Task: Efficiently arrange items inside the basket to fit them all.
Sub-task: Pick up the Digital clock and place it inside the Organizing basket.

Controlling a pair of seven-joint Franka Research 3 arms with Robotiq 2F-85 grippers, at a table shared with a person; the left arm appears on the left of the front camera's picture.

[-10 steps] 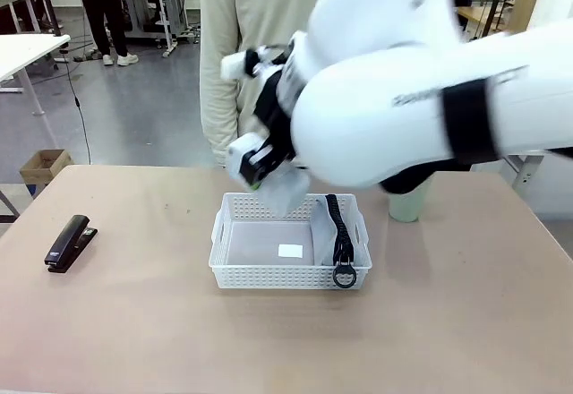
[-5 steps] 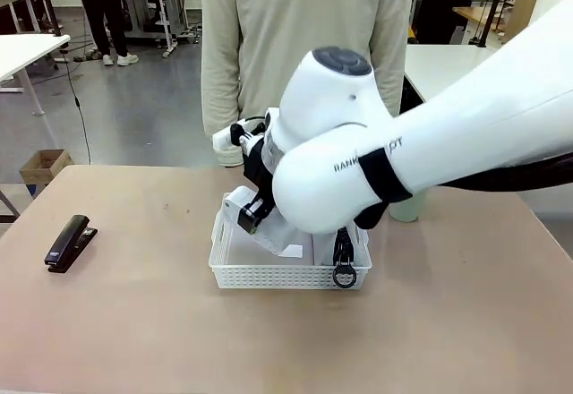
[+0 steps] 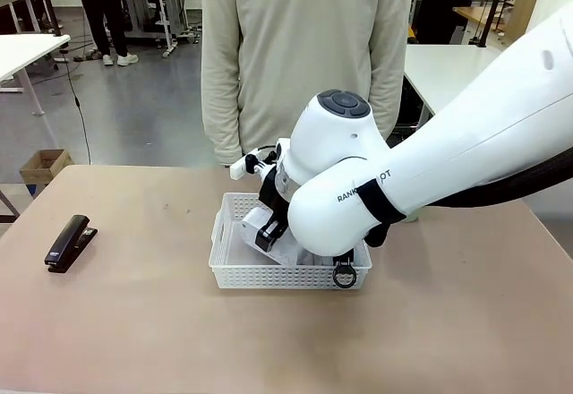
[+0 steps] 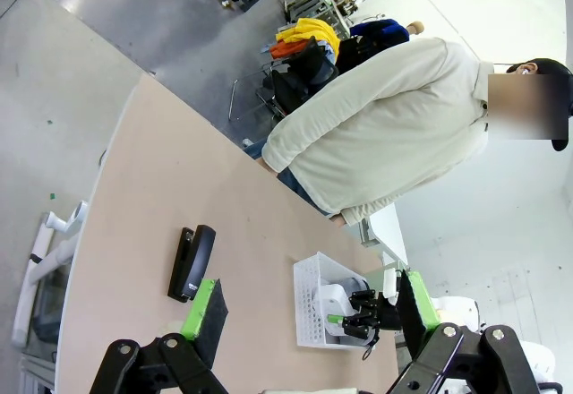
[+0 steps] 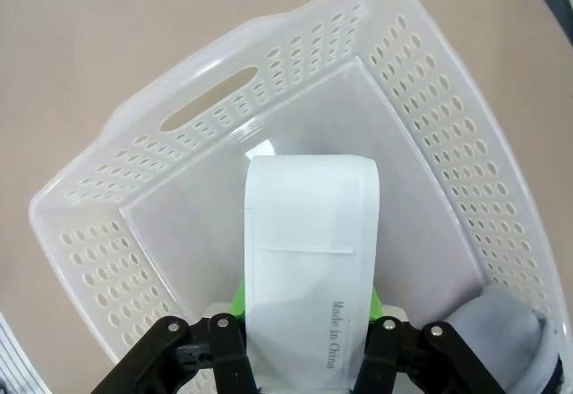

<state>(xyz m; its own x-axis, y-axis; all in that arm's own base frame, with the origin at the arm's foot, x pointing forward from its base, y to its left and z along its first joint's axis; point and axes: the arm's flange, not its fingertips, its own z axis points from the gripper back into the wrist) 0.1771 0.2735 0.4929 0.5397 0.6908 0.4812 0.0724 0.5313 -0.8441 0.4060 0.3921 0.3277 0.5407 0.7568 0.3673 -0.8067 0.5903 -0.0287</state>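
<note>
Well inside basket [image 5: 295, 63] rim, white box [image 5: 309, 233]

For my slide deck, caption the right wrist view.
Right claw holds the small white box inside the basket, grey pouch alongside.

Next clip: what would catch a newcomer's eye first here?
The big white right arm dominates the front view, with the right pincer clamped on the small white box low inside the basket in the middle of the table. A black stapler lies alone at its left side, and a person stands close behind the basket.
</note>
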